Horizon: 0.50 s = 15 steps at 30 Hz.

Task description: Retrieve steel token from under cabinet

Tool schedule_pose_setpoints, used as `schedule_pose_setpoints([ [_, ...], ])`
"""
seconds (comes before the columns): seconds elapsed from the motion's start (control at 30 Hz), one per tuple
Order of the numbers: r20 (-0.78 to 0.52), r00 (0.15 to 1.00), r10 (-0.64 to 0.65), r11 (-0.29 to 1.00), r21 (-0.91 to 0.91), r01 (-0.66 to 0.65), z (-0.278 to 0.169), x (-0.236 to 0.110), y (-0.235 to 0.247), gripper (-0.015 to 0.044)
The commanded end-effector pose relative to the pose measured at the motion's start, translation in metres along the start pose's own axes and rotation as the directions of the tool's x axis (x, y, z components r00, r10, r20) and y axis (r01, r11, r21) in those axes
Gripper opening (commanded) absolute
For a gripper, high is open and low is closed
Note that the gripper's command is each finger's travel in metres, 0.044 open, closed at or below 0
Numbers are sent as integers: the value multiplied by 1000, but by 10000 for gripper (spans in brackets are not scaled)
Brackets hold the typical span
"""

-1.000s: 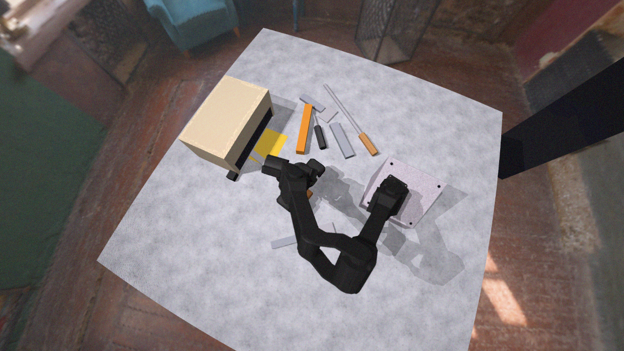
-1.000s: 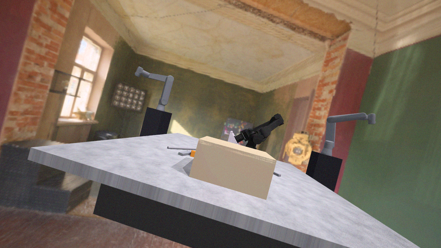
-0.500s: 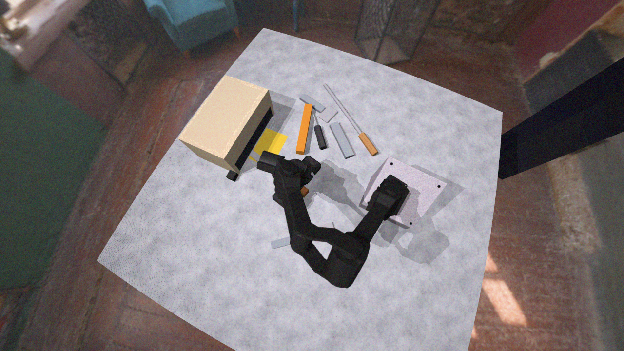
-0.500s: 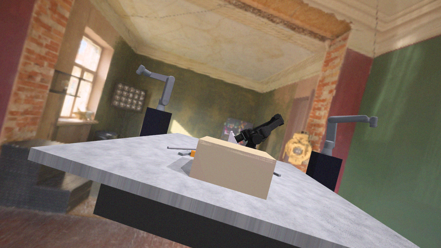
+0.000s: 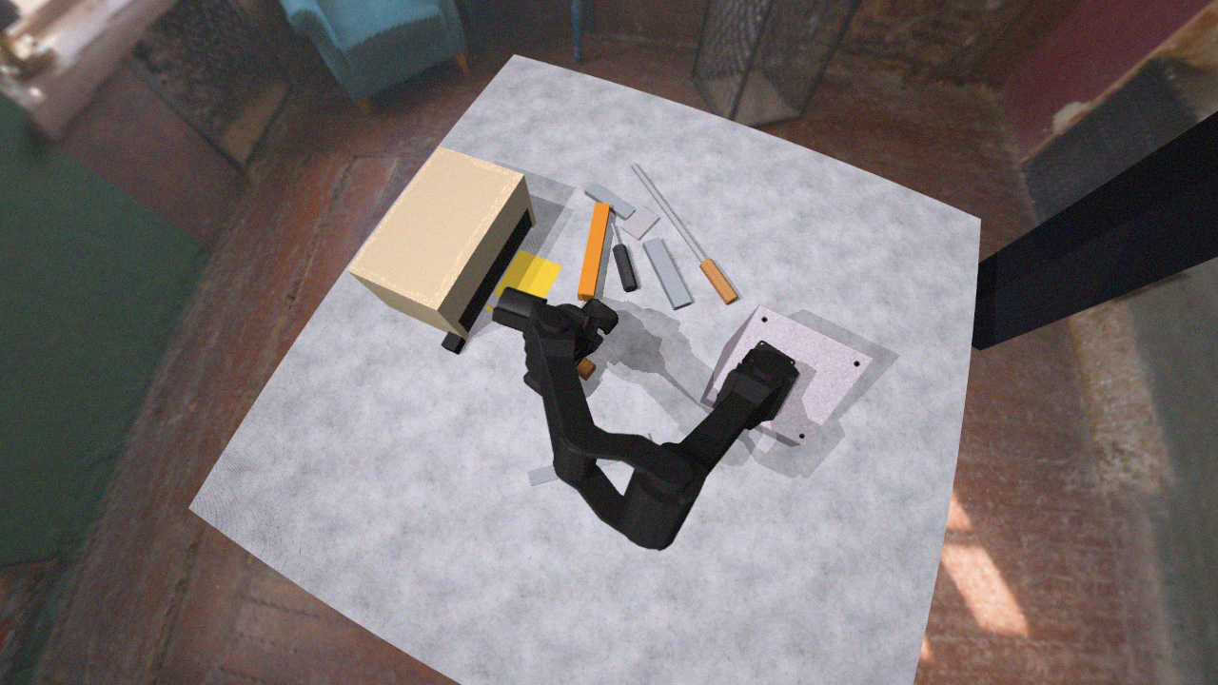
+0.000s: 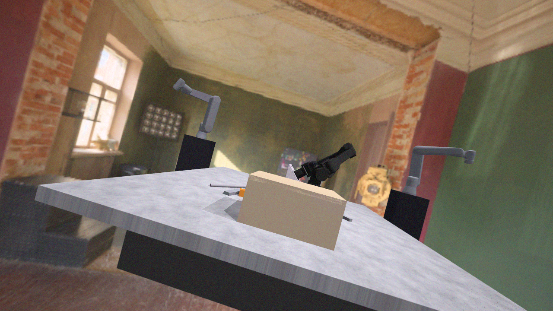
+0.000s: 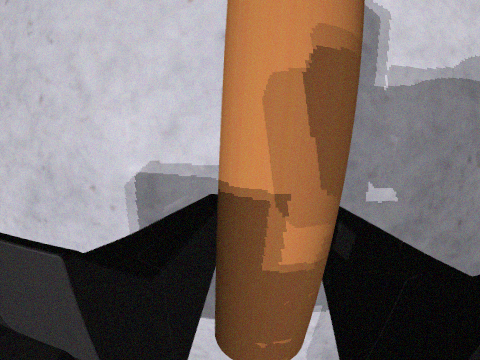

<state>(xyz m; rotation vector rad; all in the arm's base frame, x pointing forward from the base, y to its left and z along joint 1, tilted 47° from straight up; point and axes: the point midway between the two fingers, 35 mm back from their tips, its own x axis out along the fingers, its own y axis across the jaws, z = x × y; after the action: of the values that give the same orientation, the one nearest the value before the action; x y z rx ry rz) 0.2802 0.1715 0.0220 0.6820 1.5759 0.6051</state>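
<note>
My gripper (image 7: pixel 271 212) is shut on the orange round handle (image 7: pixel 287 107) (image 5: pixel 585 367) of a tool and holds it over the table, a little in front of the beige cabinet (image 5: pixel 434 229) (image 6: pixel 290 208). The rest of the tool is hidden under my arm (image 5: pixel 561 400) (image 6: pixel 324 164). The yellow marked area (image 5: pixel 538 272) lies in front of the cabinet's dark vent slots (image 5: pixel 498 272); my wrist covers its near corner. I cannot see the steel token in any view.
Beyond the marked area lie an orange bar (image 5: pixel 593 249), a dark cylinder (image 5: pixel 625 266), a grey bar (image 5: pixel 667 272), two small grey plates (image 5: pixel 609 200) (image 5: pixel 638 223) and a thin rod with an orange handle (image 5: pixel 719 281). A grey strip (image 5: pixel 540 475) lies by my elbow.
</note>
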Motion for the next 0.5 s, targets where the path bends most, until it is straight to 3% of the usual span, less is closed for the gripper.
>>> schedule_pose_setpoints([
  [0.0, -1, 1000, 4, 1000, -3, -4, 6, 0, 0, 0],
  [0.47, 0, 1000, 4, 1000, -4, -4, 22, 0, 1, 0],
])
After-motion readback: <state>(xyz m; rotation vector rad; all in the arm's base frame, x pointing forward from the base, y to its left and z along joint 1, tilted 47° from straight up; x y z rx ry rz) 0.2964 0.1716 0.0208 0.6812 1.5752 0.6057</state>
